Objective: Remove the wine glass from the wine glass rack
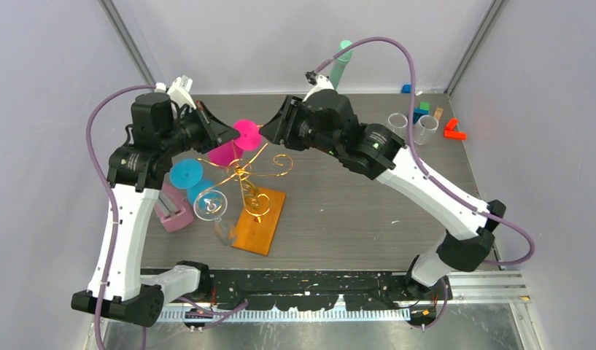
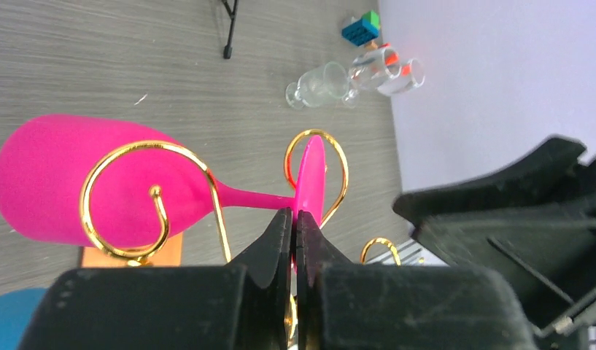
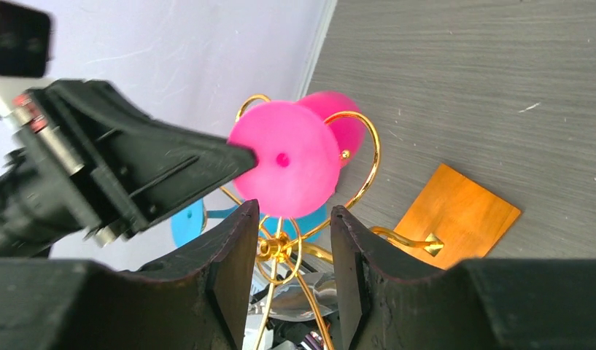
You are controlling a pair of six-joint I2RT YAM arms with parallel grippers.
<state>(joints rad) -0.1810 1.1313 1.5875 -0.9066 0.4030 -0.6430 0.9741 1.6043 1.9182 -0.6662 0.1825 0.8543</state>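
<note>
A pink wine glass (image 1: 227,152) hangs sideways on the gold wire wine glass rack (image 1: 245,177), which stands on an orange base (image 1: 260,219). In the left wrist view its bowl (image 2: 54,182) lies behind a gold curl (image 2: 127,198), and its stem runs to the round foot (image 2: 311,175). My left gripper (image 2: 295,216) is shut on the rim of that foot. My right gripper (image 3: 293,215) is open just short of the foot's flat face (image 3: 284,160), opposite the left fingers (image 3: 171,157). The two grippers meet at the foot from either side (image 1: 249,134).
A blue glass (image 1: 185,173) and a clear glass (image 1: 211,205) also hang on the rack. A pink block (image 1: 174,210) sits at the left. At the back right are a mint cylinder (image 1: 342,62), two clear cups (image 1: 411,124), an orange piece (image 1: 453,131) and small blocks (image 1: 420,109).
</note>
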